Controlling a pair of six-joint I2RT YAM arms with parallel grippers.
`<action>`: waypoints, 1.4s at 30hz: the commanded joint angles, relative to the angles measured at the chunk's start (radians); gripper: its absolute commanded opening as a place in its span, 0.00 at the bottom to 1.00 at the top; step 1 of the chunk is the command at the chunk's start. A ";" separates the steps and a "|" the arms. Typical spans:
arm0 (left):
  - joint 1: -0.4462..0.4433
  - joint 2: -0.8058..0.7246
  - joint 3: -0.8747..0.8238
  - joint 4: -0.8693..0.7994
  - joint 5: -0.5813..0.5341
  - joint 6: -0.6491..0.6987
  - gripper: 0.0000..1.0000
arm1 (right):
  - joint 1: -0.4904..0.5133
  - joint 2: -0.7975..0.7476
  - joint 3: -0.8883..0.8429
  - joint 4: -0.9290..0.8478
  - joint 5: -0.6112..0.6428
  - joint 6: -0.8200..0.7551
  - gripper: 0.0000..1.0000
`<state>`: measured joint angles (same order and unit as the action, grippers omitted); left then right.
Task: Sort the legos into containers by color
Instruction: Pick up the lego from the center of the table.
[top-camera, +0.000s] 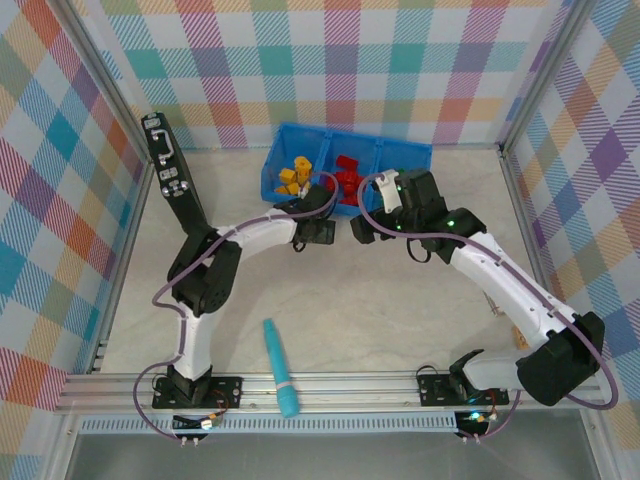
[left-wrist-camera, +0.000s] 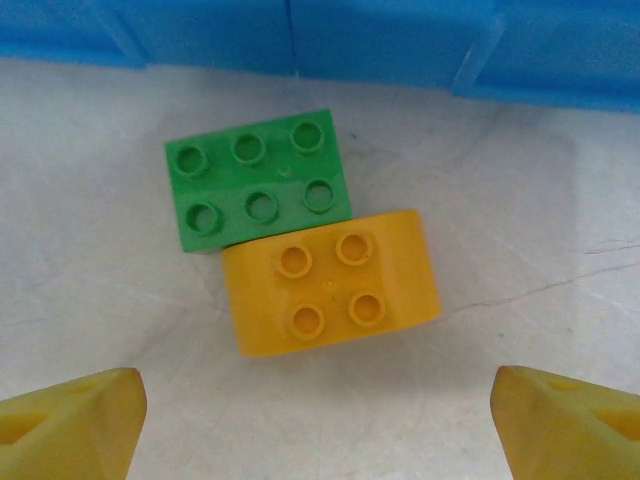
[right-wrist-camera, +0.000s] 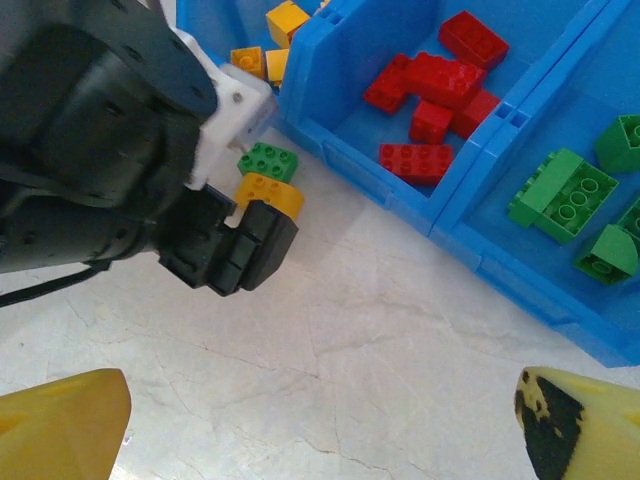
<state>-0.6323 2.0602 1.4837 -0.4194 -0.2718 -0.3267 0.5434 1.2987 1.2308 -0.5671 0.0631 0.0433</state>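
Two-fingered left claw open, pointed down over green lego, yellow-orange lego, right claw open

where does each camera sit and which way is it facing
top external: above, behind the arms, looking down on the table; both arms and bases show.
left wrist: on the left gripper, facing green brick, yellow brick, bin; fingertips show.
right wrist: on the right gripper, facing the bin and left gripper; fingertips show.
shared: both wrist views show those two bricks.
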 joint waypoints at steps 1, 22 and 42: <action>0.003 0.043 0.068 0.001 0.010 -0.033 0.89 | -0.013 -0.026 0.009 -0.007 -0.006 -0.011 0.99; 0.045 0.162 0.081 0.037 -0.026 -0.131 0.72 | -0.037 -0.012 0.004 -0.008 -0.031 -0.005 0.99; 0.089 -0.128 0.111 -0.005 -0.141 0.023 0.51 | -0.037 -0.004 -0.009 -0.002 -0.034 0.002 0.99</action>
<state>-0.5697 2.0075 1.5177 -0.4320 -0.3508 -0.3752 0.5095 1.2942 1.2304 -0.5694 0.0475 0.0441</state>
